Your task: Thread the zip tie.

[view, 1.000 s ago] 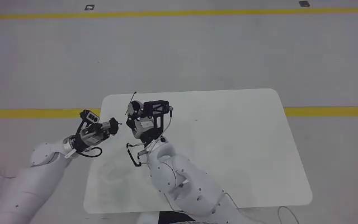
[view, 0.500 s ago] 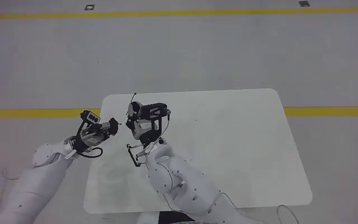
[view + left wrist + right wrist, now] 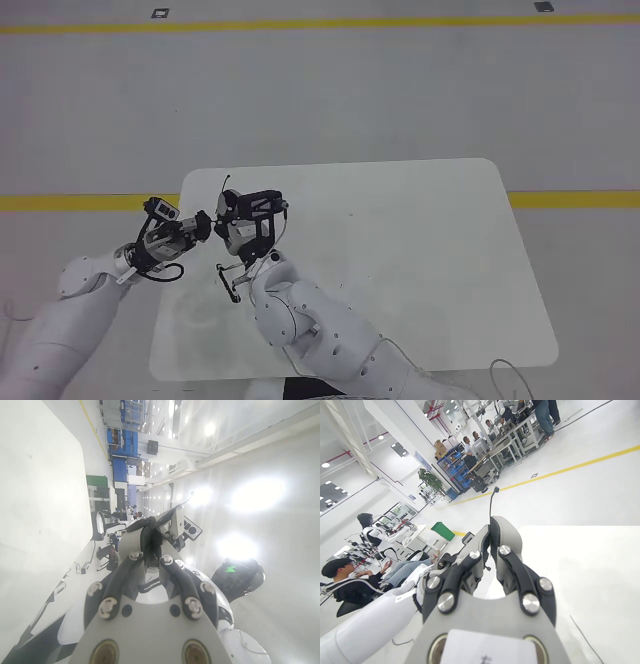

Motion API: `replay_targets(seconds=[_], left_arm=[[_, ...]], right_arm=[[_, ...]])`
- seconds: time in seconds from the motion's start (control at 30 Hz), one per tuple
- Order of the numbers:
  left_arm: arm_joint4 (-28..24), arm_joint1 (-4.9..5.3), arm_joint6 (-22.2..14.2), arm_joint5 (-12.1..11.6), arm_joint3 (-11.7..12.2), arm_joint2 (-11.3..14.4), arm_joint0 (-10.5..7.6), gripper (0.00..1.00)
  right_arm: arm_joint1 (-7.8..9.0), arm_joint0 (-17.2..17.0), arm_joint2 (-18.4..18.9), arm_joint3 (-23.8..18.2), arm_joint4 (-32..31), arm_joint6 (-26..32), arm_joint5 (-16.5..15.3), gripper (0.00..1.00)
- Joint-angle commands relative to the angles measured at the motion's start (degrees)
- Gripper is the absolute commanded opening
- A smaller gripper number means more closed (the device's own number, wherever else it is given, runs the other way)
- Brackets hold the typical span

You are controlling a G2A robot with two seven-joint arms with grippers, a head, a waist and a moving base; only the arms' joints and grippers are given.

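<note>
A white desk (image 3: 420,260) stands by a yellow floor line (image 3: 570,199). At my top view's left middle, my left tool (image 3: 149,523) and right tool (image 3: 491,532) meet over the desk's edge. The right tool is clenched on the black zip tie (image 3: 491,507), which pokes out past its tips. The left tool is pinched closed just beside it; I cannot tell if it holds the tie.

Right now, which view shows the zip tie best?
Right wrist view: the zip tie rises plainly from the shut right claw. Top view gives a thin sliver; left wrist view, a dark strip.
</note>
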Motion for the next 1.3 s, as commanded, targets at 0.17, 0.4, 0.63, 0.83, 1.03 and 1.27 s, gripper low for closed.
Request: replay_targets(seconds=[0.17, 0.4, 0.63, 0.83, 1.03, 1.27], left_arm=[[0.0, 0.0, 0.0, 0.0, 0.0, 0.0, 0.0, 0.0], [0.0, 0.0, 0.0, 0.0, 0.0, 0.0, 0.0, 0.0], [0.0, 0.0, 0.0, 0.0, 0.0, 0.0, 0.0, 0.0], [0.0, 0.0, 0.0, 0.0, 0.0, 0.0, 0.0, 0.0], [0.0, 0.0, 0.0, 0.0, 0.0, 0.0, 0.0, 0.0], [0.0, 0.0, 0.0, 0.0, 0.0, 0.0, 0.0, 0.0]], right_arm=[[-0.02, 0.0, 0.0, 0.2, -0.6, -0.1, 0.0, 0.0], [0.37, -0.6, 0.1, -0.8, -1.5, 0.4, 0.0, 0.0], [0.62, -1.1, 0.4, -1.3, -2.0, 1.7, 0.0, 0.0], [0.65, -1.1, 0.5, -1.2, -2.1, 2.4, 0.0, 0.0], [0.55, -1.0, 0.4, -0.9, -2.0, 2.8, 0.0, 0.0], [0.44, -0.9, 0.4, -0.5, -2.0, 3.0, 0.0, 0.0]])
